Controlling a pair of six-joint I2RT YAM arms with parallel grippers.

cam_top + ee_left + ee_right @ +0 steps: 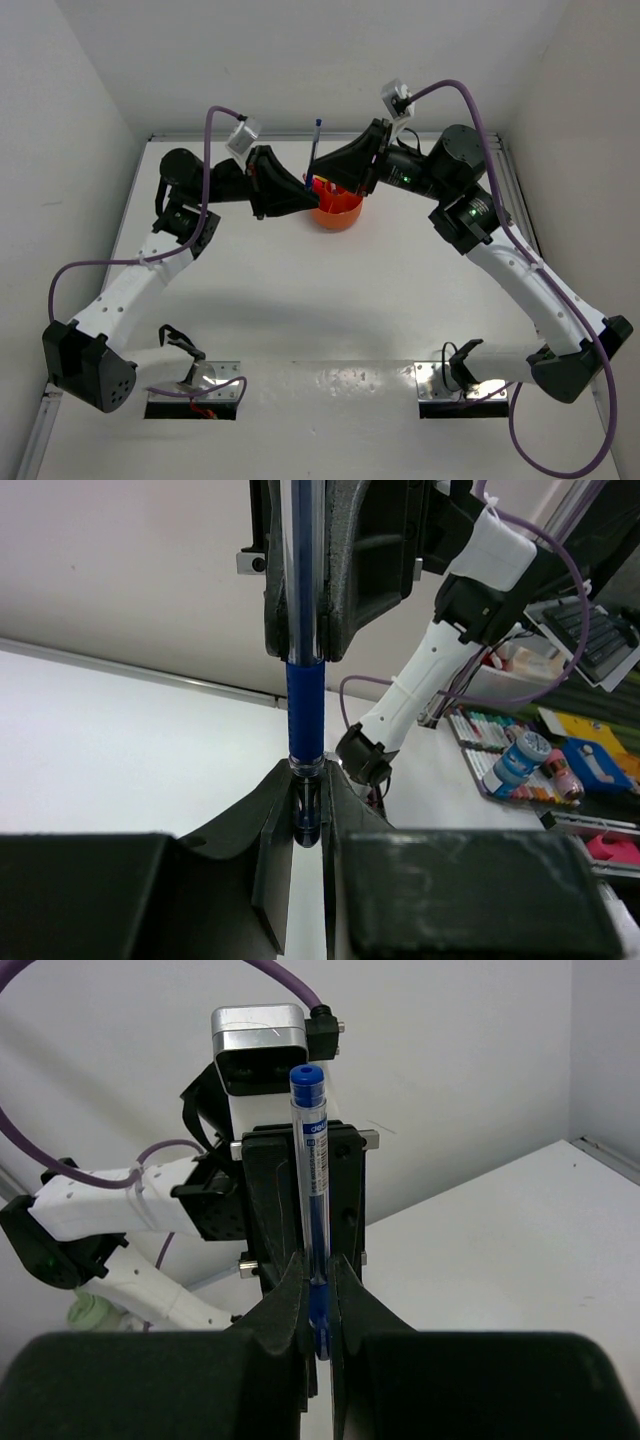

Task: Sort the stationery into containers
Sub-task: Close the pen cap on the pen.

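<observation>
- Standing toward the far side of the white desk point(350, 300), the round orange tub point(342, 216) holds several pens on end. Red and pink tips show at its rim; the arms hide the rest.
- Directly above the tub, a blue pen point(309, 1190) stands upright. It has a slim clear barrel, a blue cap on top and a darker blue grip section lower down.
- The left pincer point(306, 815) reaches in from the tub's left and is clenched on the pen's lower part, its matte black fingers pressed to the barrel.
- The right pincer point(318, 1295) comes in from the tub's right and grasps the same pen, its fingers closed on it above the left ones.
- Both arms have white shells and black joints, and purple cables point(208, 140) loop over them.
- The desk is smooth, matte white, and plain white walls close it in behind the tub and on both sides.
- Nearer than the tub, at the desk's front edge, shiny metal plates point(432, 378) carry the arm bases.
</observation>
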